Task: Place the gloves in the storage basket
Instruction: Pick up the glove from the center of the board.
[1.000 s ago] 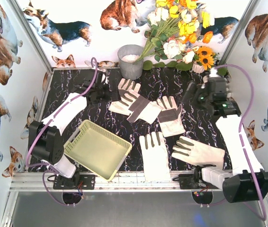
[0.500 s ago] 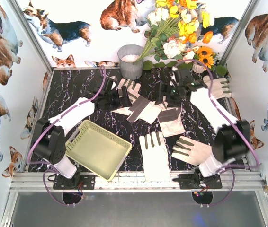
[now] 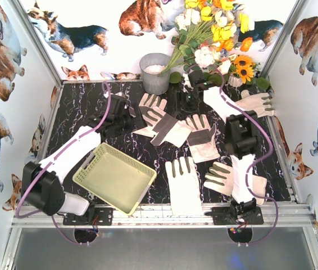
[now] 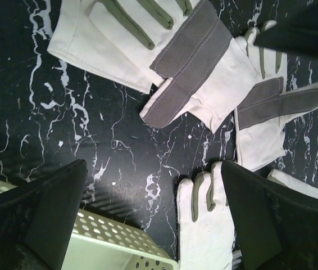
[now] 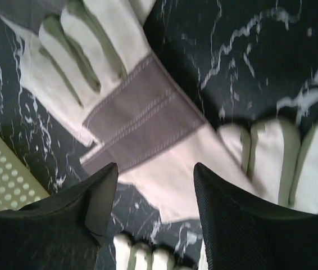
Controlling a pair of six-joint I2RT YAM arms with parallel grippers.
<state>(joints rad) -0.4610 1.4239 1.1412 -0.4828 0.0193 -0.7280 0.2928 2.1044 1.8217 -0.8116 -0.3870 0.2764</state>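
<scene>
The gloves (image 3: 183,188) were of off-white woven cloth, matt and slightly creased, with grey suede-like patches (image 4: 190,67) crossed by visible rows of stitching. The storage basket (image 4: 119,236) was pale yellow-green plastic, smooth with a faint sheen, its wall punched with small round holes. The table (image 4: 35,112) had a smooth black marble-patterned top with a dull gloss. The bucket (image 3: 156,76) looked like grey metal, matt. On the right gripper (image 5: 154,191) the fingers (image 5: 249,225) were matt black with a fine mesh-like grain; those of the left gripper (image 4: 153,208) were likewise matt black.
</scene>
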